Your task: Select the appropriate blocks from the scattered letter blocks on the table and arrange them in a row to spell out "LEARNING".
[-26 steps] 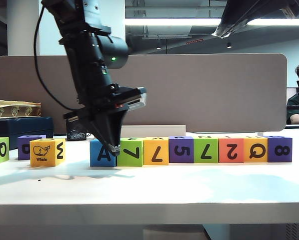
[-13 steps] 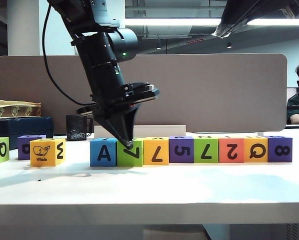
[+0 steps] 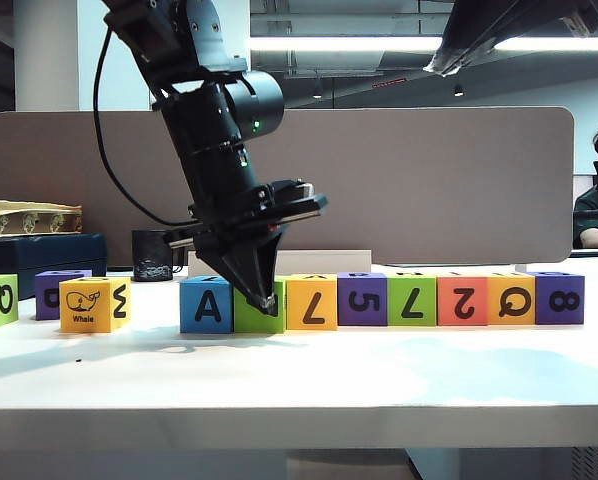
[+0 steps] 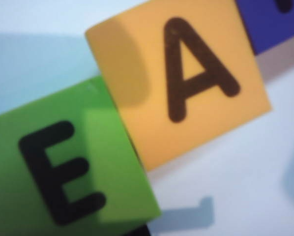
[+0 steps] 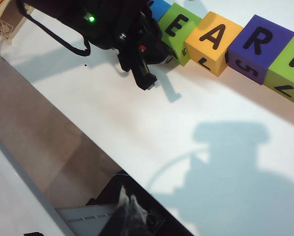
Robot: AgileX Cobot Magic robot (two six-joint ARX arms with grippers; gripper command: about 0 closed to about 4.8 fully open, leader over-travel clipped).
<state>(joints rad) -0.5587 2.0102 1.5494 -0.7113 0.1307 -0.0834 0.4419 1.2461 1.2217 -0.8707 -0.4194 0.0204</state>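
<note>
Left end effector nudging the green "E" block into the row.
Left end effector (image 3: 268, 299), fingers pressed together and empty, sits at green "E" block (image 3: 251, 318), beside orange "A" block (image 4: 186, 83) on table (image 3: 299, 370), likely squaring alignment. Right end effector (image 5: 130, 209) pressed together, parked clear.

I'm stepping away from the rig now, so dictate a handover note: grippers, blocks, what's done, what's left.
Left gripper: shut, holding nothing, tip low in front of the green cube block topped "E", second in the row.
Right gripper: up and away from the row, jaws shut.
Blocks: eight cubes in one row on the white table. Readable tops: E, yellow-orange cube "A", purple cube "R".
Spare cubes sit left of the row.
Done: row laid.
Left: probably confirm the unreadable tops and straighten the row.
</note>
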